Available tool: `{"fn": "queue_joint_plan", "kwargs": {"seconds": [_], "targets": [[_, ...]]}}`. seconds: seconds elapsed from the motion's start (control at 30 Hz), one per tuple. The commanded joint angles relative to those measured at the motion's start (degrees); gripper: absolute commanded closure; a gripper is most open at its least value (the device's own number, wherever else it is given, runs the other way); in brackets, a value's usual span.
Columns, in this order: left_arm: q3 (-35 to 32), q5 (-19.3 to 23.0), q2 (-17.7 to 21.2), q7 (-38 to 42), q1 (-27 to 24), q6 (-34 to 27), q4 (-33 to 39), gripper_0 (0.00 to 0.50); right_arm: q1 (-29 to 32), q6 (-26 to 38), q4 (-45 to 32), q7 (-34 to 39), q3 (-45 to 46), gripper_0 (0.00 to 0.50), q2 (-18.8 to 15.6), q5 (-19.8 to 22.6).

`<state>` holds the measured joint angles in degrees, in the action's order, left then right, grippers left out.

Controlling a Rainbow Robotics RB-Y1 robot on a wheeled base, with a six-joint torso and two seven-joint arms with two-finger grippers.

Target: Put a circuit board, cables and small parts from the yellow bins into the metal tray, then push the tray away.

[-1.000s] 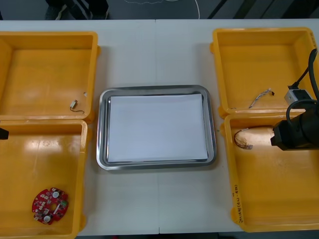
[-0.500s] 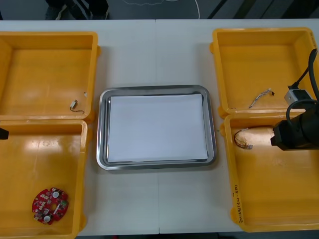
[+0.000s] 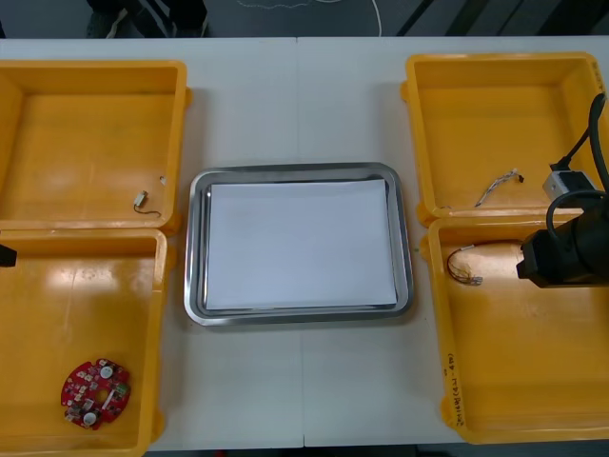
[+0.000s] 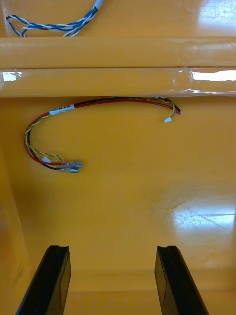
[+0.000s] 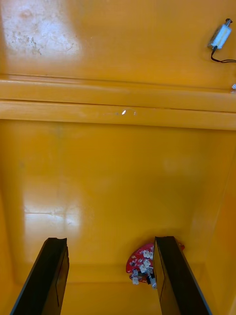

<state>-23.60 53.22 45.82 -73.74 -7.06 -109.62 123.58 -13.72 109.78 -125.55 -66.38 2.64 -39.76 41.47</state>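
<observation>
One red and yellow cable [image 3: 464, 259] is lying in the nearer yellow bin [image 3: 435, 324] on the metal tray's [image 3: 195, 248] right side. Its long run is stretching side to side along the bin's far wall, leading away from the tray, while its tray-side end is hooking back toward the robot. The right wrist view is adding what the front view is leaving unclear: a white label [image 4: 62, 109] on the long run, small plugs [image 4: 73, 166] at the hooked end pointing away from the tray, and a lone white plug [image 4: 168, 120] at the other end. The right gripper [image 4: 113, 281] is hovering over this bin's floor short of the cable, jaws spread wide and gripping nothing. Past the bin walls, a twisted blue and white cable [image 4: 51, 24] is resting in the farther bin right of the tray. Left of the tray, the left gripper [image 5: 110, 278] is hanging in the nearer bin, jaws likewise apart and empty, with the round red circuit board [image 5: 137, 260] lying partly behind one finger. A small metal part [image 5: 220, 36] is lying in the farther bin there.
</observation>
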Motion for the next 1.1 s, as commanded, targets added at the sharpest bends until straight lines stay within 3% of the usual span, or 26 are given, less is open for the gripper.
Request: {"fn": "queue_joint_plan", "kwargs": {"seconds": [0.03, 0.63, 0.83, 1.1], "targets": [[-1.8, 0.4, 2.6, -4.2, 0.8, -0.4, 1.5, 0.0, 0.5, 0.2, -1.9, 1.2, 1.8, 0.0, -1.5, 0.5], [-1.6, 0.6, 2.2, -4.2, 1.0, -0.4, 1.6, 0.0, 0.5, 0.2, -1.9, 1.2, 1.8, 0.0, -1.5, 0.5], [-0.7, 1.0, 2.2, -3.6, 1.3, -0.4, 3.9, 0.0, 2.8, 0.2, -0.1, 1.9, 1.8, 0.0, -4.2, 2.4], [3.7, 0.9, 2.1, -1.3, 2.2, -0.4, 4.9, 0.0, 2.6, 0.2, -0.1, 16.4, 1.9, 0.0, -4.2, 3.9]]}}
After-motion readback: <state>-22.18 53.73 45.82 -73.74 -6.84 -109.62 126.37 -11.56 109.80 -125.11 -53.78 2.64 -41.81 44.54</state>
